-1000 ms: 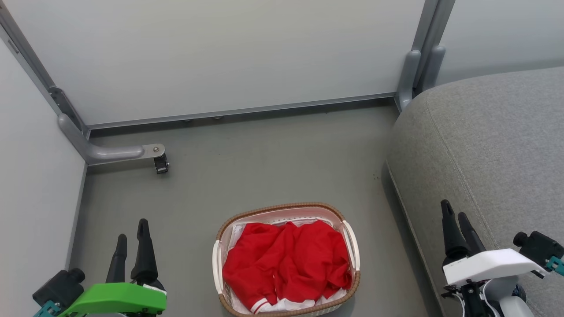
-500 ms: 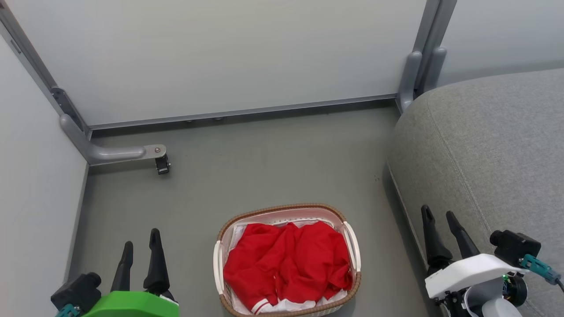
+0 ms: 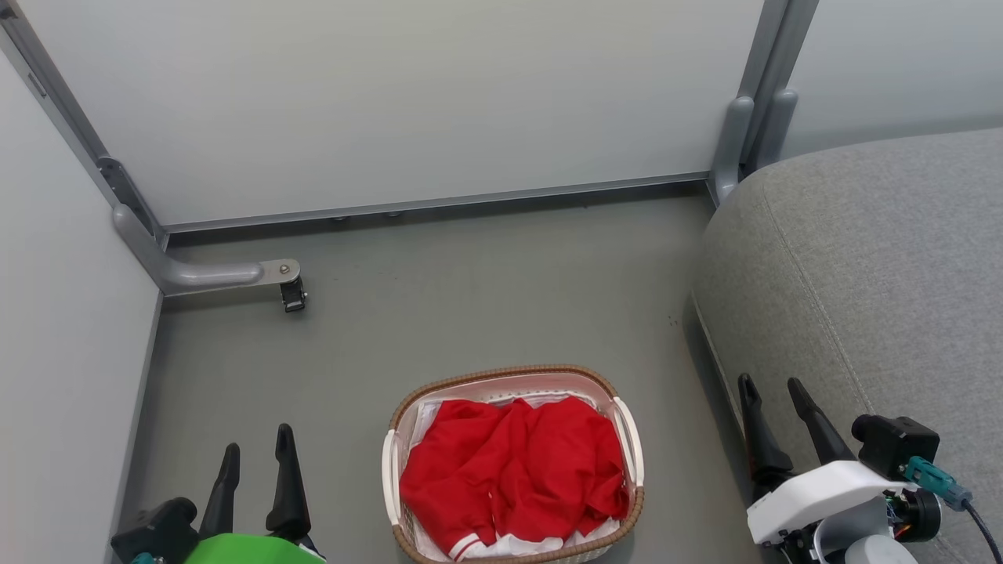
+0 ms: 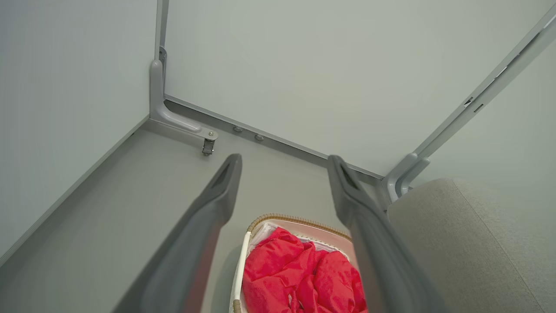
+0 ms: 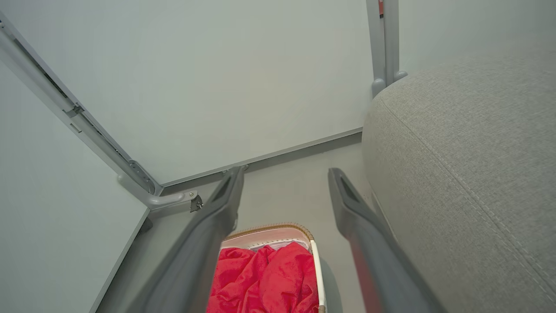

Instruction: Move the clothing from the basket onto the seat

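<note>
Pre-grasp: clothing (image 3: pixel 513 462) in basket (image 3: pixel 501 372) lies between left gripper (image 3: pixel 257 440) and right gripper (image 3: pixel 770 384), both spread empty; descent and pinch needed next.

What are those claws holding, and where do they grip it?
Nothing. The left gripper and right gripper are both open and empty; the clothing lies in the basket.
</note>
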Available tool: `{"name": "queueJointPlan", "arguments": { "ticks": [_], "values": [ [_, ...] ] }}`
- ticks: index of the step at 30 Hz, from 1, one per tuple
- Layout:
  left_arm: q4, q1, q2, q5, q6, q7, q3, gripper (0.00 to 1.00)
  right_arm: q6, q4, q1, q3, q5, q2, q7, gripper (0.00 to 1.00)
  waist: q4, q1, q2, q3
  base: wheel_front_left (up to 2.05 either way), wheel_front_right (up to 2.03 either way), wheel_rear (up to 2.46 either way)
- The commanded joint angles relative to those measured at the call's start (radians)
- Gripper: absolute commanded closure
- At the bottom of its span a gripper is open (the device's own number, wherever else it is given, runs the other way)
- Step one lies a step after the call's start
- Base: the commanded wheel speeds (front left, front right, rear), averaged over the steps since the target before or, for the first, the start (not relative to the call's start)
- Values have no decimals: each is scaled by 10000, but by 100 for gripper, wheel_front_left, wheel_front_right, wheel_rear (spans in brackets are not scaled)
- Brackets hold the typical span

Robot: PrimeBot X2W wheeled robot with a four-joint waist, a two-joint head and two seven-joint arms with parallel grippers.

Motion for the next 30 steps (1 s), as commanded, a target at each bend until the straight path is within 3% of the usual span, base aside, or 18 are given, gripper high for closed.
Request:
{"name": "queueJointPlan", "arguments": {
  "ticks": [1, 30],
  "values": [
    [-52, 130, 86, 278, 54, -107, -15, 0, 3, -6, 62, 22, -259, -68, -112, 0, 4, 0, 0, -1, 0, 0, 0],
    [100, 356, 100, 1987, 206, -667, -246, 0, 4, 199, 111, 207, -2276, -97, -676, 0, 39, 0, 0, 14, 0, 0, 0]
  ]
}}
